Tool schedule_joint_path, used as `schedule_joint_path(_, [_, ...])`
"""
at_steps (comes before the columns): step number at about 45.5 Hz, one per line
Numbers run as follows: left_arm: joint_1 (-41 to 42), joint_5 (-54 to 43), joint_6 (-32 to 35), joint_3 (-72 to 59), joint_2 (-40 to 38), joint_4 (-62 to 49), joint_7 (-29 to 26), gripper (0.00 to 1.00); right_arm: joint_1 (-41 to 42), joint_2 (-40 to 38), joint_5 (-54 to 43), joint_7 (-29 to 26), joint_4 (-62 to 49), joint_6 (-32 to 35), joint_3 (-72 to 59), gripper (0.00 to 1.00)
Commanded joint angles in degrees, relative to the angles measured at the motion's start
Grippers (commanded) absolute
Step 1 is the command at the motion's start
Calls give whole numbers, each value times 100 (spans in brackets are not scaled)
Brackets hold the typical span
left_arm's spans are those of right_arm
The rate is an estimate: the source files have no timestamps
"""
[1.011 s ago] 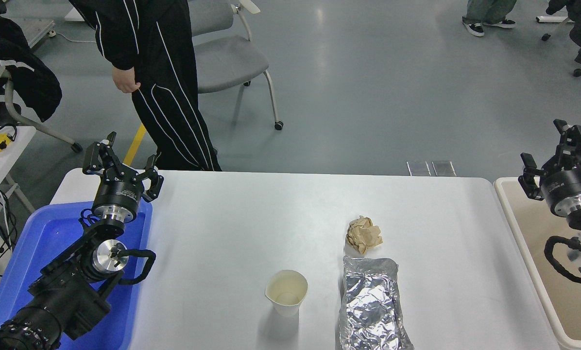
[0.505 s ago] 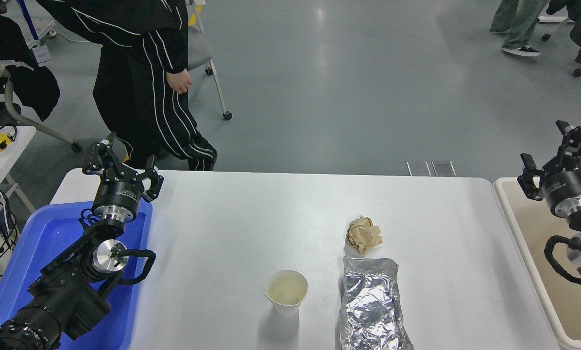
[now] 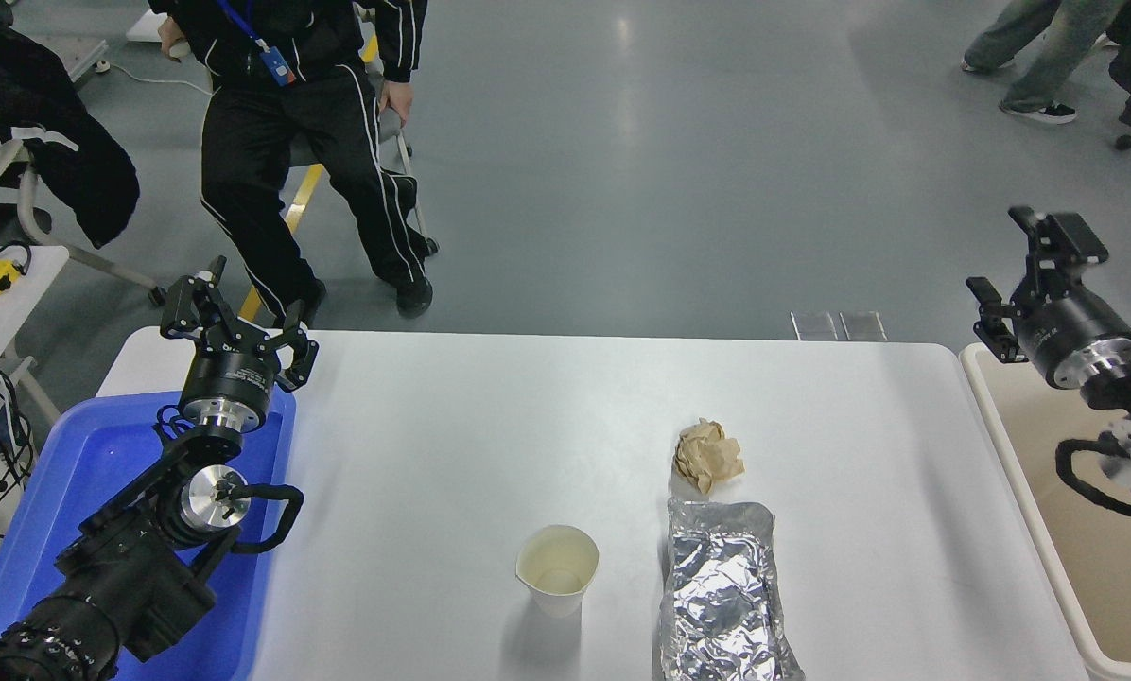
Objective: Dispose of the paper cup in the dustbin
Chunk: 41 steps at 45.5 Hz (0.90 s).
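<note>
The small white tapered paper cup [image 3: 557,569] stands upright on the white surface [image 3: 490,435] near its front edge, about midway between the left and right edges. Its long axis runs vertically, the wide rolled rim and cream-coloured inside facing up and the narrow base resting on the surface. Nothing touches it.

Just to its right, close to the front edge, lies a crumpled silver foil packet [image 3: 724,596], its length running from the front edge toward the far edge. Beyond the foil's far end sits a crumpled brown paper ball [image 3: 708,455], apart from the cup.

The large beige rectangular plastic dustbin [image 3: 1008,473] with a thick cream-white rim stands against the right edge of the surface. The right claw [image 3: 1031,270] hangs in the air above the bin's far end, by the far right corner, well apart from the cup; its black fingers are spread and hold nothing.

The left claw [image 3: 234,317] is parked over the far end of a bright blue plastic bin [image 3: 64,492] at the left edge, fingers splayed and empty.

A person in black striped trousers [image 3: 301,161] stands beyond the far left corner.
</note>
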Motion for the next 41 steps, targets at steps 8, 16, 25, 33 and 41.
schedule_joint_path(8, [0,-1,0,-2,1,0,0,100,3111,-116,-2516,3,826,110,-3916,99])
schedule_joint_path(16, [0,-1,0,-2,1,0,0,100,4140,964,-3423,3,1205,276,-4944,99])
schedule_joint_path(25, [0,-1,0,7,1,0,0,100,4395,2316,-3450,3,1170,338,-5682,99])
schedule_joint_path(33, [0,-1,0,-2,1,0,0,100,4491,3487,-3598,12,1144,347,-6579,99])
schedule_joint_path(41, [0,-1,0,-2,1,0,0,100,4536,3549,-3836,29,1266,768,-6826,99])
